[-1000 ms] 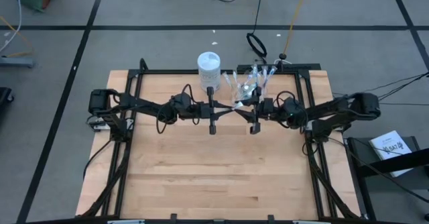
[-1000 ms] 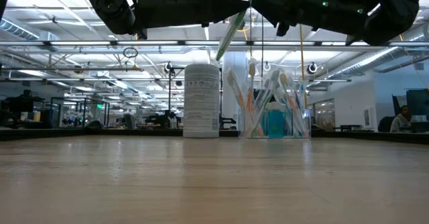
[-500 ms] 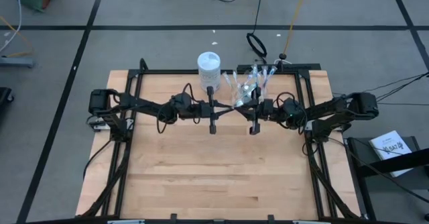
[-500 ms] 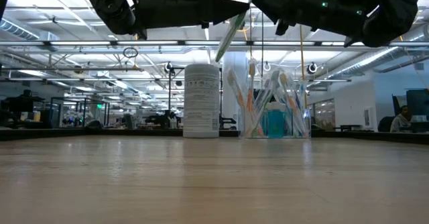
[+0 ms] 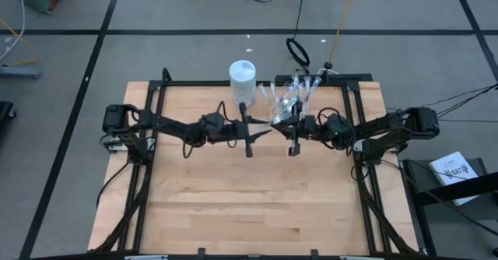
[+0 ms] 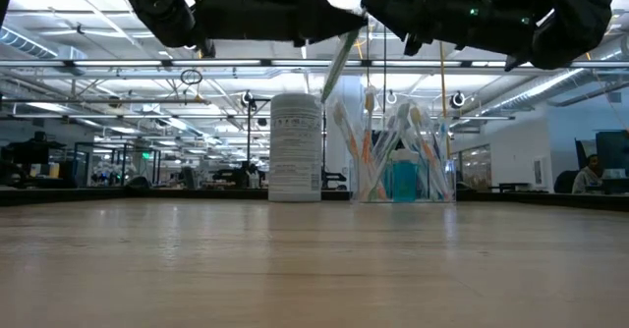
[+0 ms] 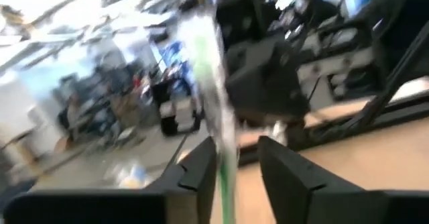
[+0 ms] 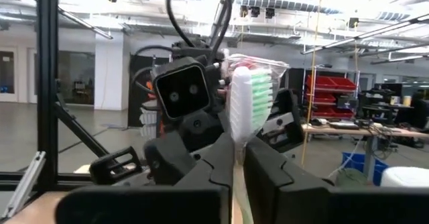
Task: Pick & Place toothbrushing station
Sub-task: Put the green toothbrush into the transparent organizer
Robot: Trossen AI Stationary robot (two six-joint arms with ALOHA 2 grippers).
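Note:
One pale toothbrush with green accents (image 6: 339,61) hangs slanted, high above the table, between my two grippers. My right gripper (image 8: 239,162) is shut on it, and its white head with green bristles (image 8: 248,100) sticks out past the fingertips. My left gripper (image 7: 234,174) faces it from the table's left, open, with the green handle (image 7: 216,76) between its fingers. The clear cup (image 5: 288,98) of toothbrushes, with a blue tube (image 6: 403,181) inside, stands at the table's far edge. My right gripper pinches the toothbrush's neck (image 8: 238,147), just below the head, between its two fingers. The fingers come in level from the table's right. The brush is lifted clear, its handle (image 6: 332,78) slanting down below the grippers. My left gripper has the handle running close along one finger (image 7: 201,167); whether they touch, I cannot tell.
A white canister (image 5: 242,76) stands just left of the cup at the far edge. A black frame (image 5: 156,135) rims the wooden table. The near half of the tabletop (image 5: 249,205) is bare wood.
The toothbrush has tipped slightly more upright, and its lower end has sunk a little. My right gripper has dipped slightly.

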